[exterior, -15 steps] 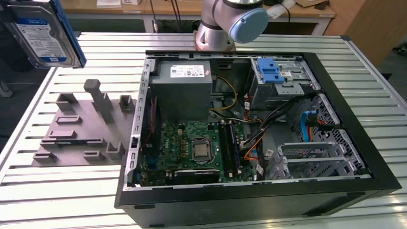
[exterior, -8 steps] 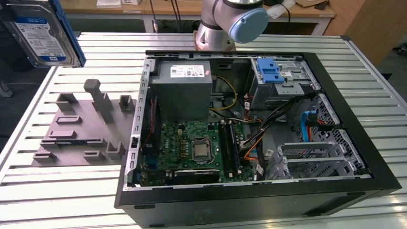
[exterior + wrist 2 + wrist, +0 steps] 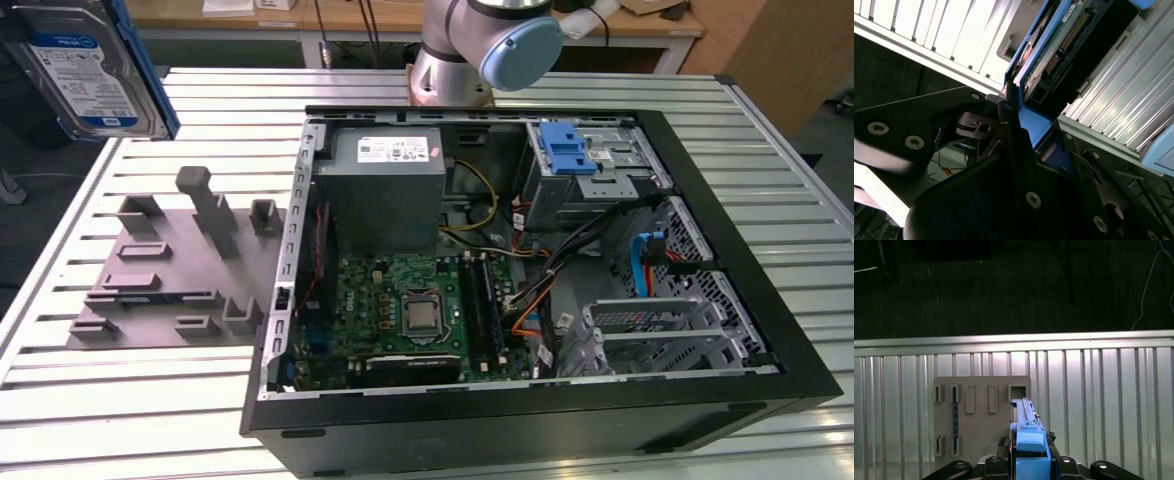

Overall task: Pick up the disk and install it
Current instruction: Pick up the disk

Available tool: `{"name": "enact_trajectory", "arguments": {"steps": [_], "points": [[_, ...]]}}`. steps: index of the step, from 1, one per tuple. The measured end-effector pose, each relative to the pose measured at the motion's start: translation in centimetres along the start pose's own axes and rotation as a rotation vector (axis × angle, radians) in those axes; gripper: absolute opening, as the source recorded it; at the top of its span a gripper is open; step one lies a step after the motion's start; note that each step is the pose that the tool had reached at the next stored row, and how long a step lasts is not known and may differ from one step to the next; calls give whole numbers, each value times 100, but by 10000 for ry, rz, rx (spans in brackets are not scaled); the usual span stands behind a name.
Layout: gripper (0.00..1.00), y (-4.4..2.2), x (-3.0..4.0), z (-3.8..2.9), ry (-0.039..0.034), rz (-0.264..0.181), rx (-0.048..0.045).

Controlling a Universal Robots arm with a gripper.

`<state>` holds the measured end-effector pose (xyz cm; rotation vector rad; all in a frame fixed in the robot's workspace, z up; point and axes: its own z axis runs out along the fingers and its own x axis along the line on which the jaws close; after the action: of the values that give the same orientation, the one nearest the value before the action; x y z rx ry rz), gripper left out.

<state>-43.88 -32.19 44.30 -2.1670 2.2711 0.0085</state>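
Note:
The disk (image 3: pixel 83 70), a silver drive with a white-and-blue label in a blue carrier bracket, hangs high at the exterior view's far left, above the table's edge. In the second wrist view my gripper (image 3: pixel 1036 134) is shut on the blue bracket of the disk (image 3: pixel 1054 45), whose green circuit board side shows. In the first wrist view the disk (image 3: pixel 1026 427) stands edge-on between the black fingers (image 3: pixel 999 462), over the grey fixture plate (image 3: pixel 979 415).
An open black computer case (image 3: pixel 747 300) lies on the slatted metal table (image 3: pixel 134 420), with a motherboard, a grey power supply (image 3: pixel 380 190) and a drive cage with a blue latch (image 3: pixel 567 150). The grey fixture plate (image 3: pixel 160 280) with upright pegs lies beside the case. The arm's base (image 3: pixel 467 50) stands behind.

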Motion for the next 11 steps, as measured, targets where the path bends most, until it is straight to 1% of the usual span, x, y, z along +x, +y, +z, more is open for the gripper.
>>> {"name": "enact_trajectory", "arguments": {"steps": [1, 2, 5, 11], "points": [[36, 0, 0, -2, 0, 0, 0], [36, 0, -1, -20, 0, 0, 1], [36, 0, -2, -23, 1, 0, 0], [36, 0, -2, -55, 1, 0, 0]]}}
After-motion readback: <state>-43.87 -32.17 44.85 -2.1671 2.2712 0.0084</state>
